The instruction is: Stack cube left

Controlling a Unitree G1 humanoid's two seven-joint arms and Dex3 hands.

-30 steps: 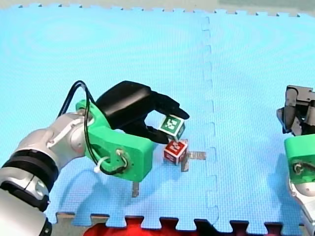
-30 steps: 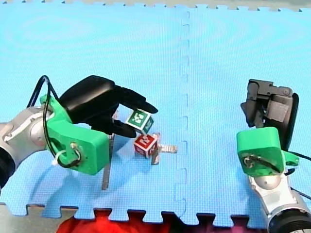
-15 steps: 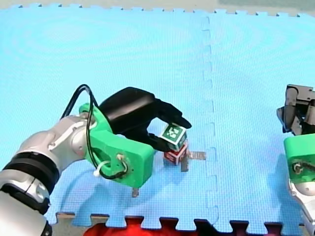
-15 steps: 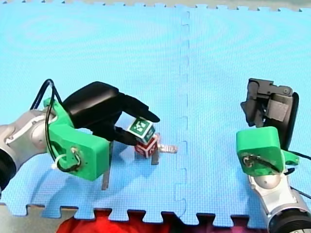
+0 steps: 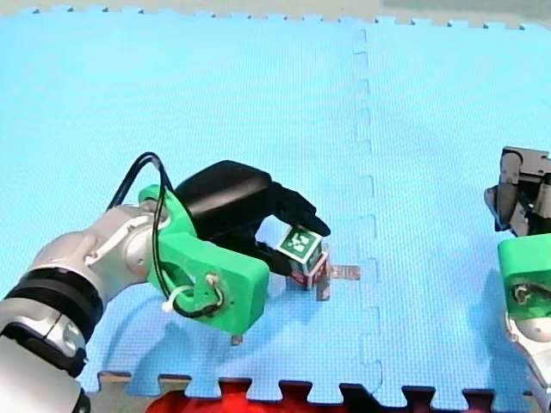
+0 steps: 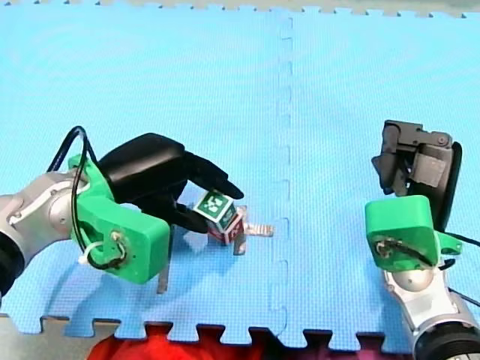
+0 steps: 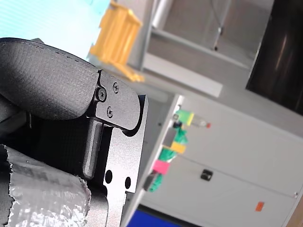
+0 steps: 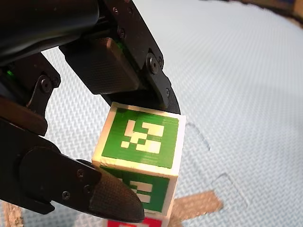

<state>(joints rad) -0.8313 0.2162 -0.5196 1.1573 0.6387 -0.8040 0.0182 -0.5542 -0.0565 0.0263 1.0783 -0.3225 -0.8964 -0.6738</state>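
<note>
**Q:** How much room was there around the stack, and where were the edges?

**A:** Plenty. The blue foam mat lay bare beyond the cubes and out to both sides. The jigsaw seam ran just right of them. The tight side was the front: the mat's toothed edge sat close behind the left wrist, with red cloth past it. A tape strip lay just beside the red cube.

**Q:** Which way was the green one facing?

**A:** It's a cube, so no long axis really. The green cube sat on top of the red one, marker face up, a bit tilted and twisted off square with it.

**Q:** And the hands?

**A:** The left hand came in from the cube's left and was clamped on it. The second wrist view showed one fingertip pressed on a lower side face, with the other fingers on the far side. The right hand was well apart, across the seam, holding nothing. Couldn't tell its state.
</note>
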